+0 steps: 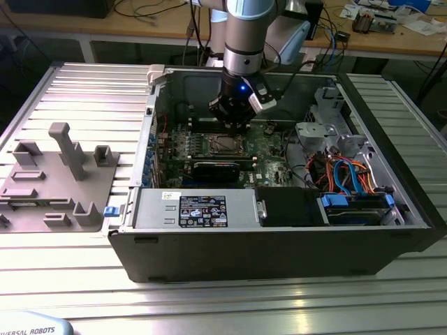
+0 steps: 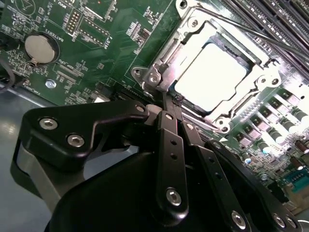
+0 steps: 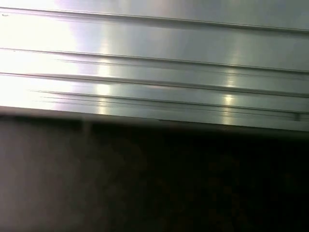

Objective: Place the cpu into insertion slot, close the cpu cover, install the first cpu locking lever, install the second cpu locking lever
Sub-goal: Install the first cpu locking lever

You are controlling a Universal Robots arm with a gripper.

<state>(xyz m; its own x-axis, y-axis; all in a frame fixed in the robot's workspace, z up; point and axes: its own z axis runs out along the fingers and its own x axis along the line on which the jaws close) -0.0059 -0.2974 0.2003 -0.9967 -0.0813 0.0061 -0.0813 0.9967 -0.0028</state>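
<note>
1. silver-grey metal marks the cpu [image 2: 215,77], lying flat in the insertion slot [image 2: 170,62] on the green circuit board [image 2: 43,19]; the chip reads as already seated.
2. the cpu cover [image 2: 263,82] lies down around the chip, its cut-out framing the bright top, so the cover looks closed.
3. the tool [image 2: 170,102] has its fingers pressed together, tips at the socket's near corner by a small latch tab; whether they touch it or pinch anything i cannot tell.
4. a thin lever rod [image 2: 241,26] runs along the far side of the socket; whether it is hooked under its catch i cannot tell.
5. in the exterior view the arm reaches down into the open computer case [image 1: 391,230], the tool [image 1: 234,127] just above the socket [image 1: 225,145], near the long black card [image 1: 213,169]. the case sits on a ribbed metal tabletop [image 1: 70,279], with a grey fixture [image 1: 56,181] well apart on the exterior view's left.
6. risks, as i judge them: the narrow tips could slip off a springy lever and strike the board's small parts; a lever pushed sideways might miss its hook and spring up; pressing on the cover's edge could shift the chip on its contacts.
</note>
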